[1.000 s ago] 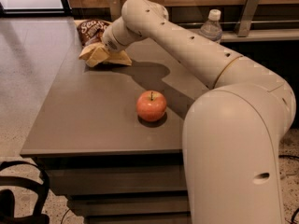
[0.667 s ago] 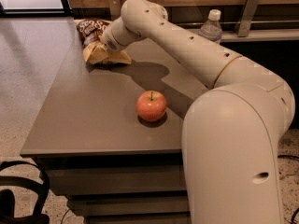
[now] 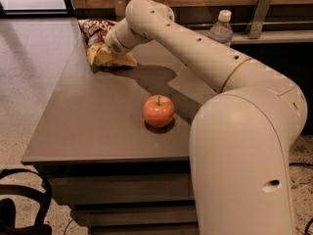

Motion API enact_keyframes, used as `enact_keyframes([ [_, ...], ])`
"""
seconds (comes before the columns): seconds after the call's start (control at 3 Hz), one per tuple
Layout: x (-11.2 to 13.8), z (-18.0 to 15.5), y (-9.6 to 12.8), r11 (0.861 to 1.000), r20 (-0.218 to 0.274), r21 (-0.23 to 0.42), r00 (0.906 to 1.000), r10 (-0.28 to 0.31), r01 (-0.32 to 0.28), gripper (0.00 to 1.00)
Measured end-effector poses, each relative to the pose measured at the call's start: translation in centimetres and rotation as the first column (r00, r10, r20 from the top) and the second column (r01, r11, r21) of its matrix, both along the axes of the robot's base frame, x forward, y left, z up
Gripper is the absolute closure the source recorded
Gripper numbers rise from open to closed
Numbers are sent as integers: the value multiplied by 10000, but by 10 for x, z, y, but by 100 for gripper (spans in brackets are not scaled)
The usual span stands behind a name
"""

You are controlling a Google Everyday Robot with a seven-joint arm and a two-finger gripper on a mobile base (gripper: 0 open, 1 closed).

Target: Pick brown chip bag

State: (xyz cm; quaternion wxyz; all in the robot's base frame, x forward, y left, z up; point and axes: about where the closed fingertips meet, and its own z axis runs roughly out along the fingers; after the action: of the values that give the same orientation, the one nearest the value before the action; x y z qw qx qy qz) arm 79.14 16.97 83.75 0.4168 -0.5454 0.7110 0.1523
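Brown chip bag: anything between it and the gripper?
Nothing visible. The gripper sits right against the brown chip bag at the far left corner of the table. The apple lies apart, toward the front, and the water bottle stands on the ledge behind the arm.

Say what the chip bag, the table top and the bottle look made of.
The brown chip bag: thin printed film, crinkled, slightly glossy. The table top: smooth matte grey-brown, probably laminate; no grain shows. The bottle: likely clear plastic; see-through body, white cap. The end effector is at the bag's pale lower half.
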Motion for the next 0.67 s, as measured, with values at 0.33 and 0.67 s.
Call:
enact_keyframes([
  [0.33, 0, 0, 0, 10000, -1, 0, 10000, 1, -1, 100],
  [0.67, 0, 0, 0, 10000, -1, 0, 10000, 2, -2, 100],
])
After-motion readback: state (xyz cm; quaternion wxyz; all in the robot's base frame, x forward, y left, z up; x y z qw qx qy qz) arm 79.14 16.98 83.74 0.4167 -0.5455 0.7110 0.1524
